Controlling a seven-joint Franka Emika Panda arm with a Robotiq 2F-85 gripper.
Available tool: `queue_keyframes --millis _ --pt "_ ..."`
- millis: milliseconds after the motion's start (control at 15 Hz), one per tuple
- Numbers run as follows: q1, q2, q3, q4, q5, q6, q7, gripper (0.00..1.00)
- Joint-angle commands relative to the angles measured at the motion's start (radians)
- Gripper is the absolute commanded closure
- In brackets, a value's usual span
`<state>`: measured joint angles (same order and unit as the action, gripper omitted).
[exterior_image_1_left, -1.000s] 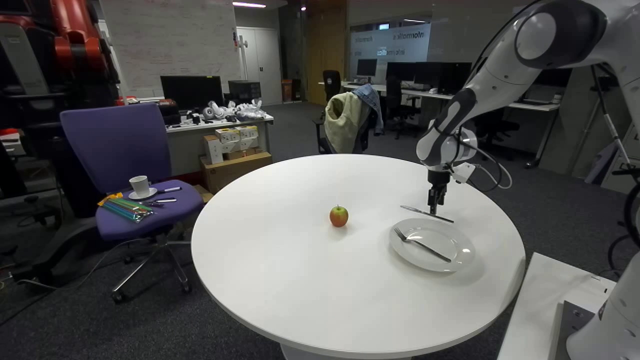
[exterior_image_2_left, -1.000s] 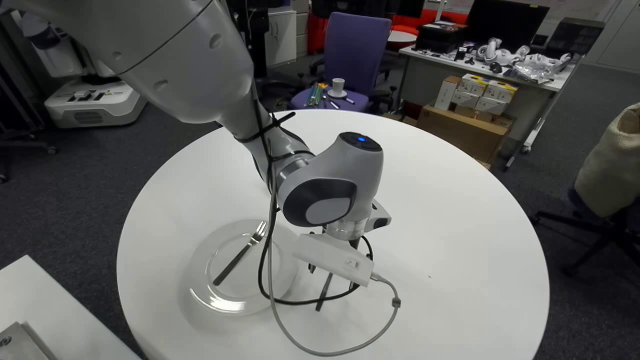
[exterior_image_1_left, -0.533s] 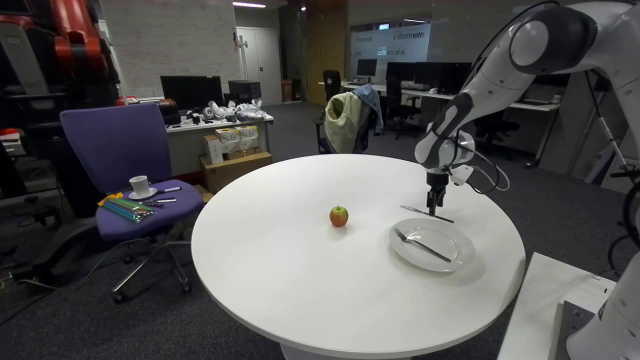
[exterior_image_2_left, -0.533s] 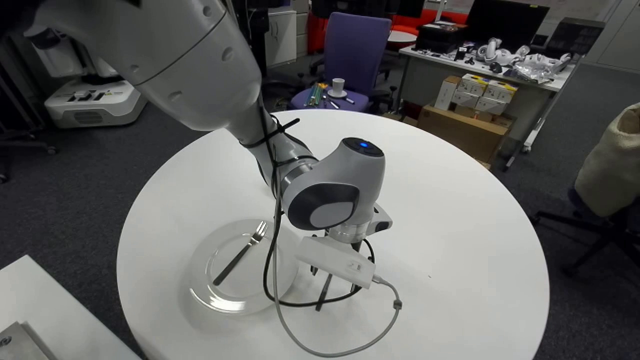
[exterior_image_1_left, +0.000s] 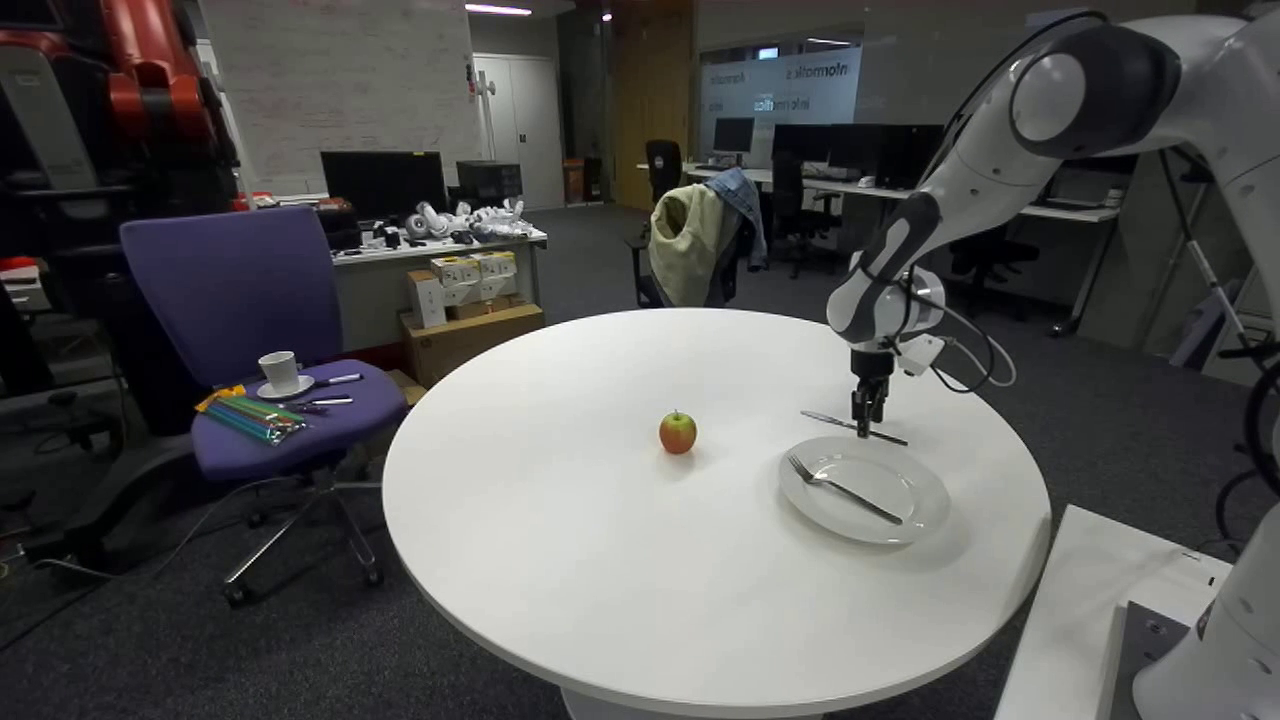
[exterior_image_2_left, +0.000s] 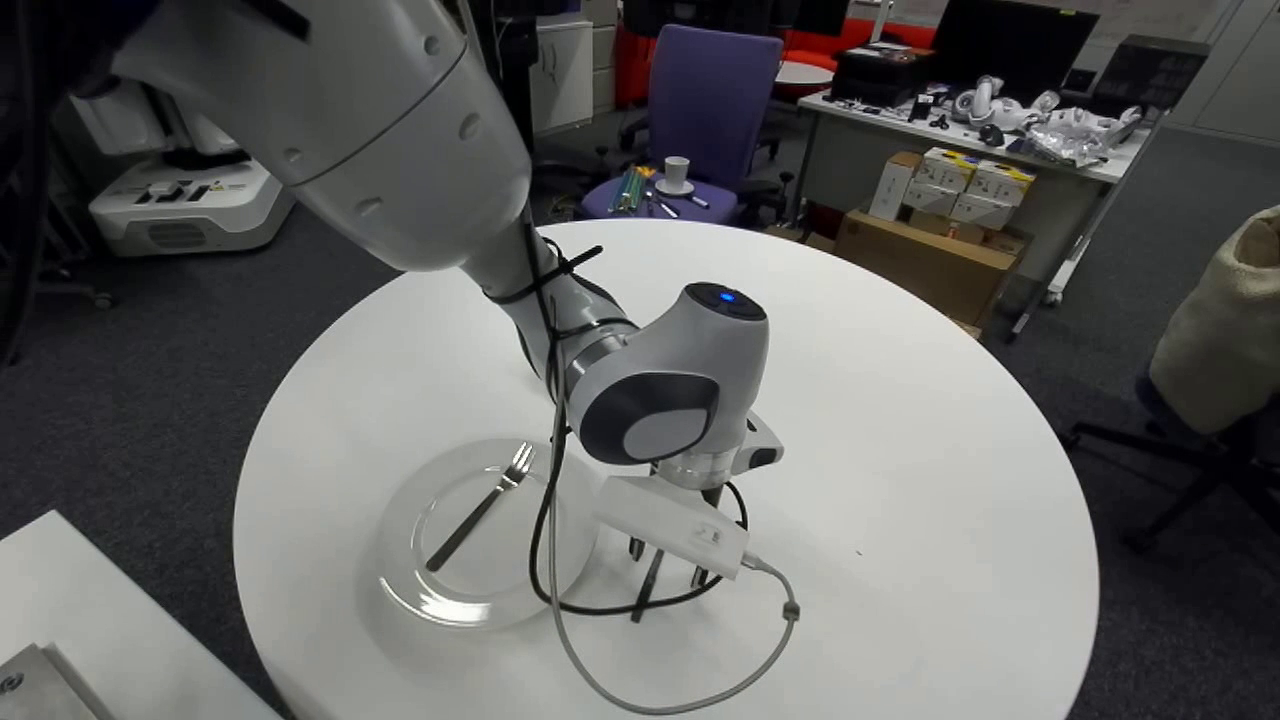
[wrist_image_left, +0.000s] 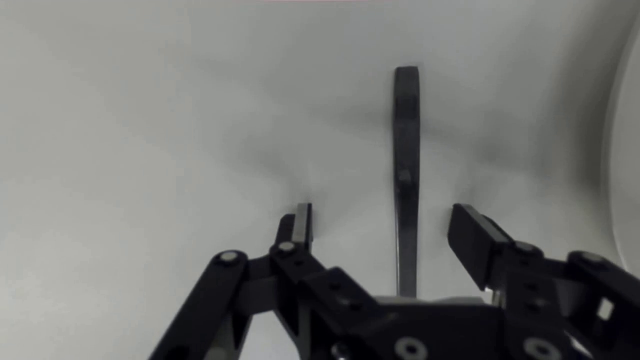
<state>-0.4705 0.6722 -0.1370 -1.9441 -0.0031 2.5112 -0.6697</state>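
Note:
My gripper (wrist_image_left: 381, 215) is open and empty, with its fingers on either side of a dark metal knife (wrist_image_left: 407, 165) lying flat on the white table. The knife lies between the fingers, closer to the right finger in the wrist view, and neither finger touches it there. In both exterior views the gripper (exterior_image_1_left: 868, 424) (exterior_image_2_left: 668, 563) is low over the knife (exterior_image_1_left: 890, 438) (exterior_image_2_left: 648, 588); the arm partly hides it. Beside the knife is a white plate (exterior_image_1_left: 815, 508) (exterior_image_2_left: 415, 520), its rim also in the wrist view (wrist_image_left: 627, 150). A fork (exterior_image_1_left: 850, 493) (exterior_image_2_left: 480, 515) lies on the plate.
A red-green apple (exterior_image_1_left: 678, 434) stands on the round white table (exterior_image_1_left: 560, 560). A purple chair (exterior_image_1_left: 235, 290) beyond the table holds a cup (exterior_image_1_left: 281, 370) on a saucer, pens and a pack of coloured sticks. A cable (exterior_image_2_left: 700, 703) loops beside the wrist.
My gripper has come down a little toward the table, around the knife, and the arm has bent lower. The knife, plate, fork and apple have not moved.

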Motion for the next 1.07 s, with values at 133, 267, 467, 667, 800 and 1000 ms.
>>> queue_keyframes --millis 133,267,467,667,800,1000 --pt "0.007 0.005 -0.009 0.031 -0.026 -0.008 0.043 0.73" --pt "0.007 0.006 -0.009 0.035 -0.027 -0.009 0.047 0.83" --pt "0.008 0.006 -0.009 0.038 -0.028 -0.010 0.053 0.90" --pt "0.008 0.006 -0.009 0.040 -0.028 -0.013 0.059 0.85" --pt "0.008 0.005 -0.009 0.039 -0.029 -0.013 0.062 0.88" --pt "0.008 -0.007 -0.013 0.035 -0.031 -0.009 0.066 0.96"
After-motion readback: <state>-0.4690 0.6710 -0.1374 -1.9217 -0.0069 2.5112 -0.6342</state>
